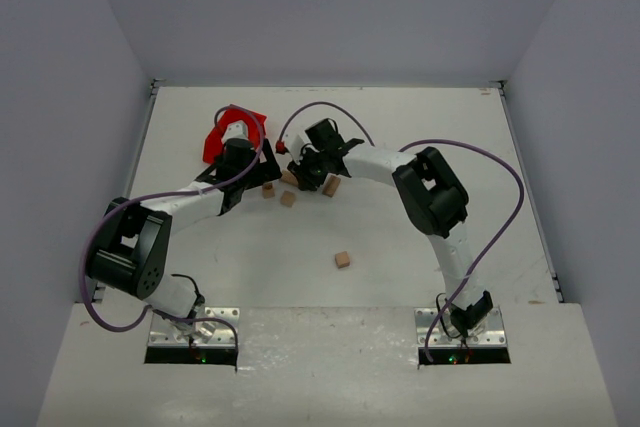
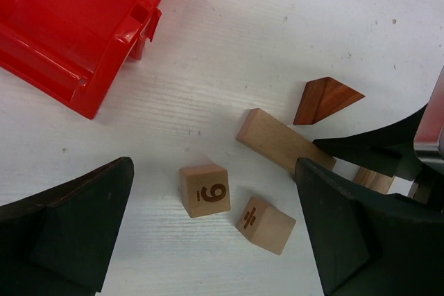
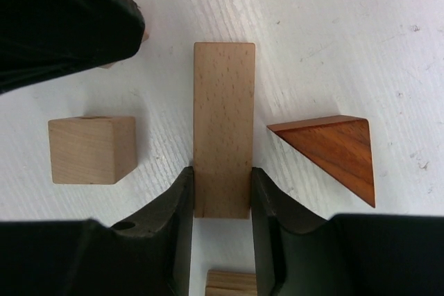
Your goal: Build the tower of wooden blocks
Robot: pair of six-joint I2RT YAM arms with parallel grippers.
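My right gripper (image 3: 222, 186) is shut on the near end of a pale wooden slab (image 3: 223, 116) that lies flat on the table. A reddish-brown wedge (image 3: 333, 149) lies to its right and a plain tan cube (image 3: 91, 150) to its left. Another pale block (image 3: 232, 282) shows under the wrist. My left gripper (image 2: 214, 171) is open and empty above a cube marked 6 (image 2: 205, 190) and a cube with a divide sign (image 2: 266, 224). The slab (image 2: 281, 140) and wedge (image 2: 325, 99) lie just beyond them. In the top view both grippers, left (image 1: 255, 175) and right (image 1: 305, 169), meet at the block cluster.
A red plastic bin (image 1: 228, 129) lies behind the left gripper and fills the upper left of the left wrist view (image 2: 76, 25). A lone cube (image 1: 343, 259) sits apart, nearer the arm bases. Another block (image 1: 331, 185) lies right of the cluster. Purple cables loop over both arms.
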